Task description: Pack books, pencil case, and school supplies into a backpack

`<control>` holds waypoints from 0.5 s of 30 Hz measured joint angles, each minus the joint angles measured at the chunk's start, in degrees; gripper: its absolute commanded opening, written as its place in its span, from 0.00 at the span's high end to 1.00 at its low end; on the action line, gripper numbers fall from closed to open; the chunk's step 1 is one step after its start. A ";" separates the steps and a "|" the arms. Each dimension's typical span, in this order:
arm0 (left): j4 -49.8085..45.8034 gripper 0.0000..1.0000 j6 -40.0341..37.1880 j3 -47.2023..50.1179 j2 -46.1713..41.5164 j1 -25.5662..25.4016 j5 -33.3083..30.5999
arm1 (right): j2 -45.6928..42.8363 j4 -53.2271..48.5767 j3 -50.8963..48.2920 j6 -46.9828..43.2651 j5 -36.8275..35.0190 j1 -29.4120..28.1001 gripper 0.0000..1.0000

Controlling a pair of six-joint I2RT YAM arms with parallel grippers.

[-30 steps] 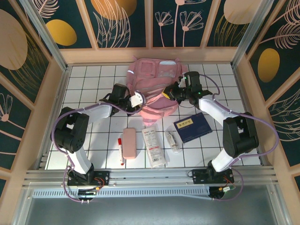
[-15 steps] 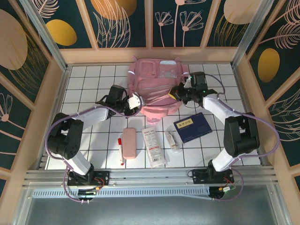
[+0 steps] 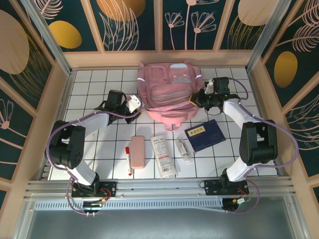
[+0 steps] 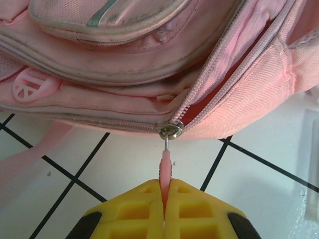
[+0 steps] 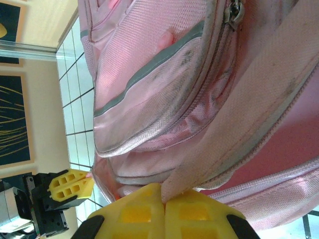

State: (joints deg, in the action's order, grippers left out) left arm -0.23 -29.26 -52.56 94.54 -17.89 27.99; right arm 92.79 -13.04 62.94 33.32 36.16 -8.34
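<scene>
Backpack (image 3: pixel 169 94) at the far middle of the table (image 3: pixel 89 89), front pockets up; spread flatter and wider than a second ago, when bunched and folded between the two grippers. Left gripper (image 3: pixel 133 103) shifted outward to the left and right gripper (image 3: pixel 195 98) outward to the right, each at one side of the pack. Near row unchanged: marker pen (image 3: pixel 128 160), pencil case (image 3: pixel 138 152), white packet (image 3: pixel 163 156), clear tube (image 3: pixel 184 150) and book (image 3: pixel 205 135), all flat and apart from the pack.

Surface: white tiles with dark grid lines, pale wooden rim; beyond it, dark blue wall panels (image 3: pixel 129 25) with gold discs and line-drawn plants.

Left wrist view: yellow fingers (image 4: pixel 134 204) pressed together on a thin pink zipper pull (image 4: pixel 165 167); metal slider (image 4: pixel 170 130) just beyond; zipper parted past it, reddish lining visible.

Right wrist view: yellow fingers (image 5: pixel 134 209) closed on a pink webbing strip (image 5: pixel 239 124) of the pack; grey reflective strip (image 5: pixel 149 69) across a pocket; left gripper (image 5: pixel 72 185) at lower left, beside the pack's edge.
</scene>
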 measured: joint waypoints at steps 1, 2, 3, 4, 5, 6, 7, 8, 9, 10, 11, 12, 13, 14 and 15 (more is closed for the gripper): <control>0.04 1.00 0.74 0.00 -0.02 -0.04 0.63 | 0.02 0.00 0.00 0.44 0.09 0.09 0.78; 0.11 1.00 1.75 0.09 -0.11 -0.13 1.16 | 0.02 0.31 -0.04 1.38 0.13 0.11 0.70; 0.26 1.00 2.73 0.28 -0.37 -0.26 1.31 | 0.00 0.96 -0.17 2.89 0.07 0.11 0.65; 0.57 1.00 3.80 0.81 -0.90 -0.72 1.25 | -0.11 2.47 -0.81 5.18 0.02 0.09 0.60; 0.90 1.00 5.01 1.44 -1.73 -1.27 1.03 | -0.39 3.58 -1.70 7.76 -0.28 -0.26 0.57; 1.31 1.00 6.10 1.95 -2.43 -1.92 0.87 | -0.81 4.11 -2.73 10.21 -1.11 -0.79 0.56; 1.81 1.00 7.67 2.45 -3.21 -2.97 0.94 | -1.40 4.22 -3.80 12.98 -2.64 -1.79 0.55; 2.40 1.00 9.25 2.78 -3.74 -4.09 1.09 | -1.90 4.02 -4.57 15.67 -4.15 -3.10 0.51; 3.08 1.00 10.69 2.99 -4.00 -5.01 1.33 | -2.34 3.41 -4.92 18.12 -6.05 -4.74 0.50; 3.93 1.00 12.33 3.21 -4.13 -5.99 1.51 | -2.64 2.64 -4.94 20.44 -8.04 -6.62 0.49; 4.83 1.00 13.92 3.58 -4.20 -6.82 1.55 | -2.95 2.05 -4.92 22.73 -10.10 -8.52 0.49; 5.60 1.00 15.30 3.96 -4.24 -7.37 1.62 | -3.19 1.11 -4.83 24.65 -11.93 -10.10 0.49; 6.60 1.00 16.83 4.48 -4.26 -7.80 1.86 | -3.30 0.00 -4.61 26.75 -13.94 -11.65 0.48; 7.67 1.00 18.40 5.03 -4.28 -8.09 2.16 | -3.37 -1.05 -4.44 28.70 -15.82 -12.92 0.48; 8.35 1.00 19.50 5.40 -4.28 -8.24 2.43 | -3.37 -1.88 -4.37 30.10 -17.27 -13.70 0.48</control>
State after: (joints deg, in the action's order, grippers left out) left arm 8.12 -9.76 -47.16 90.26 -26.13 30.41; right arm 89.43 -14.92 58.57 63.42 18.90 -22.04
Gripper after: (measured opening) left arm 0.049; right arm 0.516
